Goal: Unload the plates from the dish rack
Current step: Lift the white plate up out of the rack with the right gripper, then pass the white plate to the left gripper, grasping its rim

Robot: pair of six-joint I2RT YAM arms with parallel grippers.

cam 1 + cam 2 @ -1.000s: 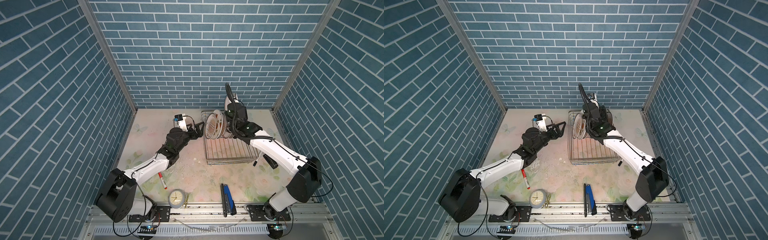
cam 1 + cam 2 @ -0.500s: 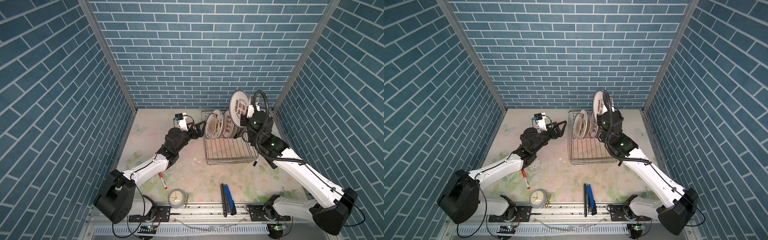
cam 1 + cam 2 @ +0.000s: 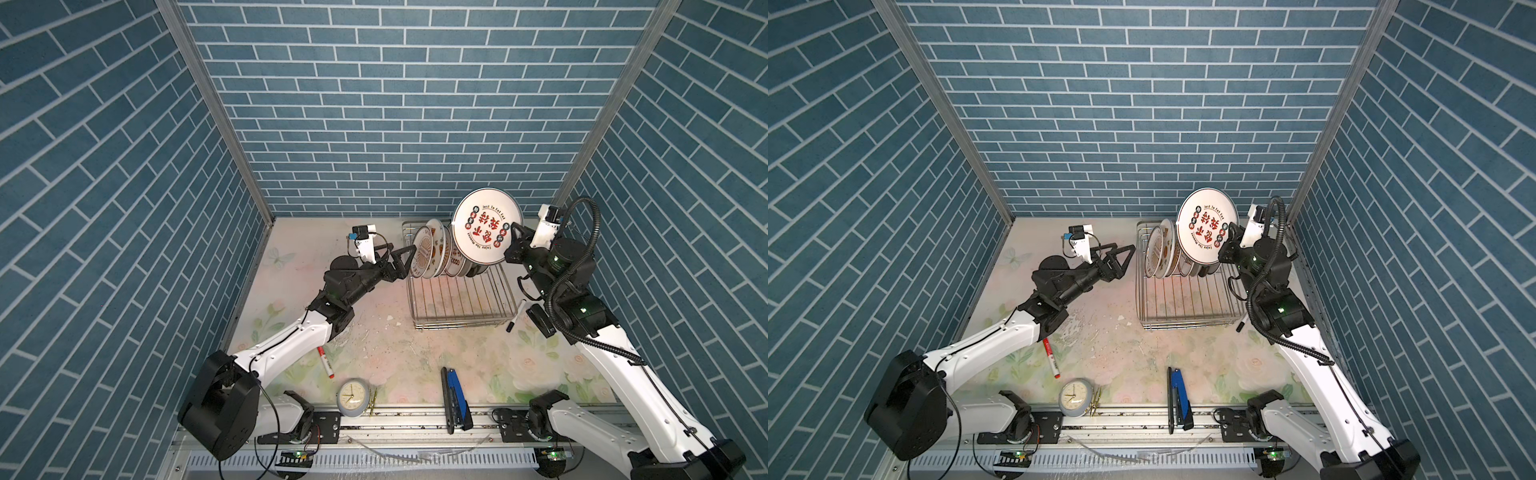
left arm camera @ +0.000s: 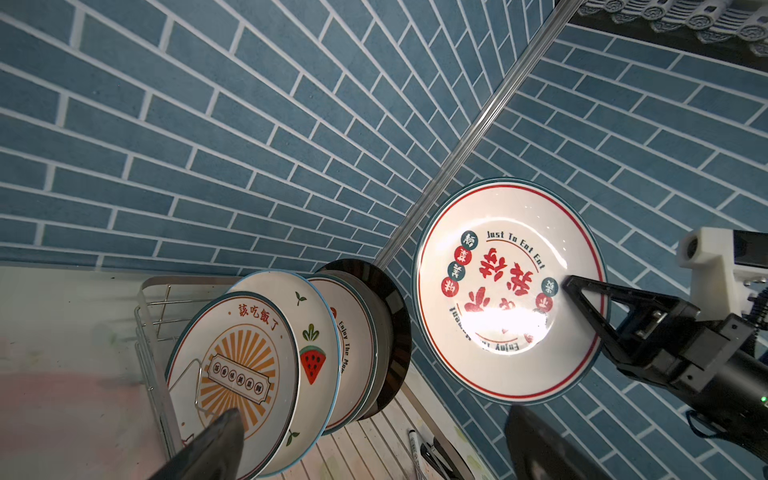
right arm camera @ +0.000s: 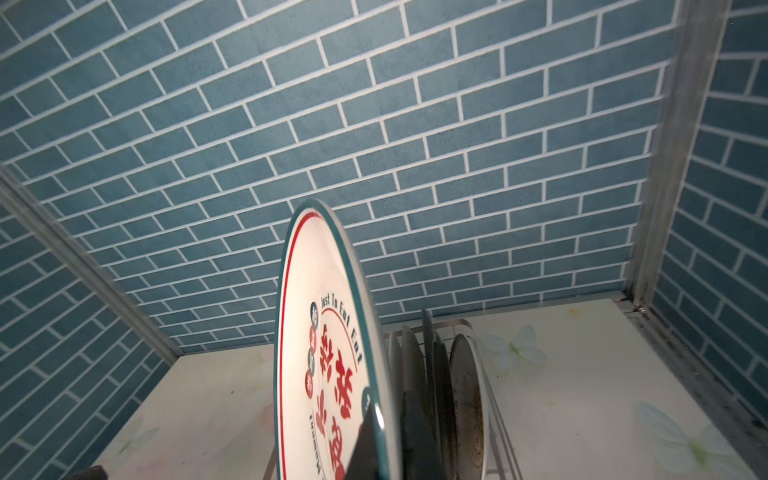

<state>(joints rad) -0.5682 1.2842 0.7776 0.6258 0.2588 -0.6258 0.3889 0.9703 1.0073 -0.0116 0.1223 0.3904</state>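
"Just To Eat Eat" – plate (image 4: 509,291)

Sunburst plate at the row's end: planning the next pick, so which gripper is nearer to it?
Left. The left gripper sits open right beside the sunburst plate; the right gripper is shut on the lifted plate, up past the row's other end.

Upright plates (image 3: 430,254) block the dish rack's (image 3: 457,305) far end

- plate (image 4: 507,291): glazed ceramic, glossy, strong glare
- dish rack (image 3: 457,321): bare metal wire, shiny
- table (image 3: 374,345): matt floral print, scuffed
- walls (image 3: 374,124): matt brick pattern
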